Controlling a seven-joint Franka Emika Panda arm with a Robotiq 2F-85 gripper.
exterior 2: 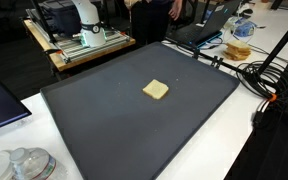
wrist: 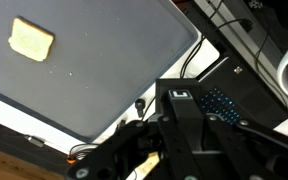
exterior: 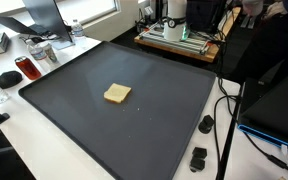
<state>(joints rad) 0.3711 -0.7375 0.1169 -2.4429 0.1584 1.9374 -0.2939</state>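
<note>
A pale slice of bread [exterior: 117,93] [exterior 2: 156,90] lies flat near the middle of a large dark mat [exterior: 134,135] [exterior 2: 104,125] on a white table. In the wrist view the bread [wrist: 31,39] is at the upper left, far below the camera and well away from my gripper [wrist: 196,122]. The gripper's dark fingers come in from the bottom of that view and hang beyond the mat's edge [wrist: 104,110], above a glowing keyboard [wrist: 220,104]. The jaws are partly open, and something small and pale seems to be held between them. Neither exterior view shows the gripper.
The robot's white base [exterior: 174,20] [exterior 2: 84,20] stands on a wooden stand behind the mat. A red can [exterior: 24,68], a black mouse [exterior: 7,78] and plastic bottles [exterior: 44,50] sit beside one edge. Cables and black plugs [exterior: 199,157], a laptop [exterior 2: 209,25] and a stack of bread slices [exterior 2: 19,163] are near other edges.
</note>
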